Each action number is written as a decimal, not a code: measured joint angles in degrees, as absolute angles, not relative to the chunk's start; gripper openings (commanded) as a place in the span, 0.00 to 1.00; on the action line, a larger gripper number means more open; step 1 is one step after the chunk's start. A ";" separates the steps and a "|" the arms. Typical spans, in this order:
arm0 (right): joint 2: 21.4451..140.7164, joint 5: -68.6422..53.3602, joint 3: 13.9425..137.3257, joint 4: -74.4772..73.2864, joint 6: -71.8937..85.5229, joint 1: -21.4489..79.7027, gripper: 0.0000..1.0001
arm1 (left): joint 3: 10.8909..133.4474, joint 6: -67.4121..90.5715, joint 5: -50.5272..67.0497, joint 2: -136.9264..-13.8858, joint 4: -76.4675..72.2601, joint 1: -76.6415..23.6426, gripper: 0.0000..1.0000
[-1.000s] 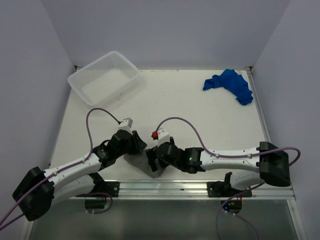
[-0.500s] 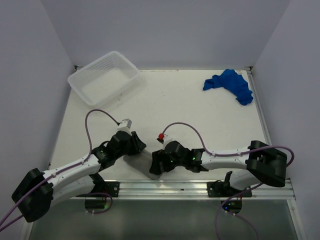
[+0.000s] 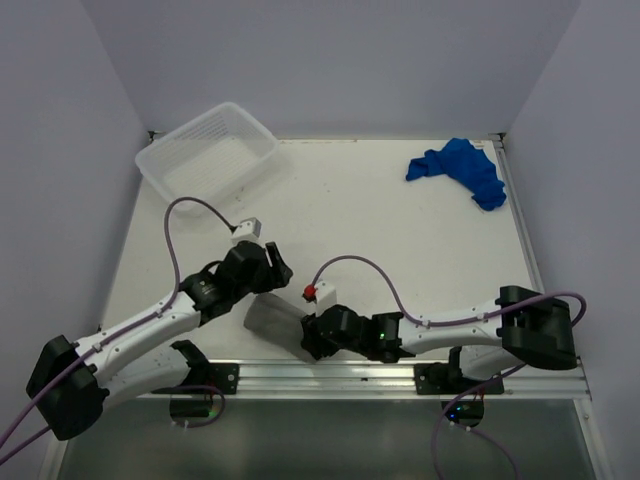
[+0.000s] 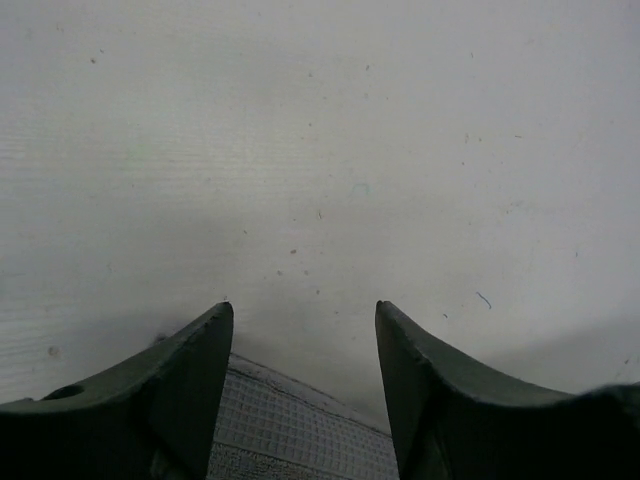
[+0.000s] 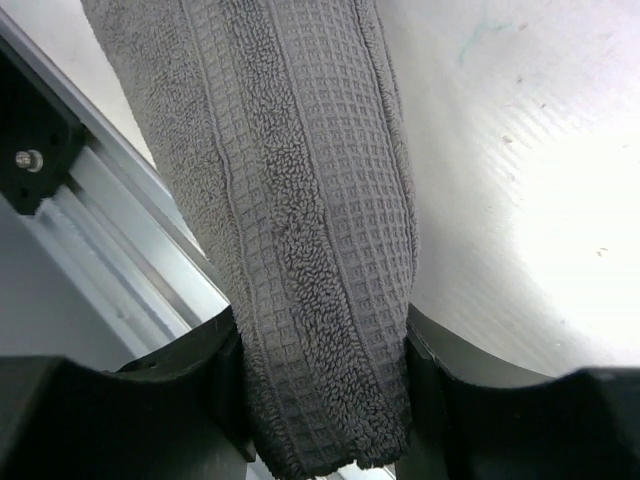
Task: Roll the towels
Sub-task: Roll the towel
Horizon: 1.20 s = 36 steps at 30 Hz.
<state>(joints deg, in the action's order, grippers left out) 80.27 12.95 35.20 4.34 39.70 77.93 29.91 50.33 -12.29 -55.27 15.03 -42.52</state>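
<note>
**Q:** Where is the grey towel [image 3: 272,318]?
**A:** It lies rolled on the surface [image 3: 380,240] at the near edge, just beside the aluminium rail [image 3: 330,375] and between the two hands.

**Q:** What is the status of the right hand [image 3: 312,340]?
**A:** Its fingers press against opposite sides of the roll, so the roll is gripped.

**Q:** And the left hand [image 4: 302,310]?
**A:** Its fingers are parted and grip nothing. An edge of the grey towel shows low between them.

**Q:** Where is the blue towel [image 3: 460,170]?
**A:** It is crumpled and unrolled at the far right corner, well apart from both hands. The ribbed plastic basket [image 3: 255,127] sits at the far left corner.
</note>
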 measured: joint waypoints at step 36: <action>106.15 61.30 60.60 -12.80 45.12 88.84 0.26 | 39.79 70.54 -3.33 -62.81 35.14 -41.28 0.82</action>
<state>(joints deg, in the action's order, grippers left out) 106.15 61.30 60.60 -12.80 45.12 88.84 39.79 70.54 -3.33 -62.81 35.14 -41.28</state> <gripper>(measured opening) 0.464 0.829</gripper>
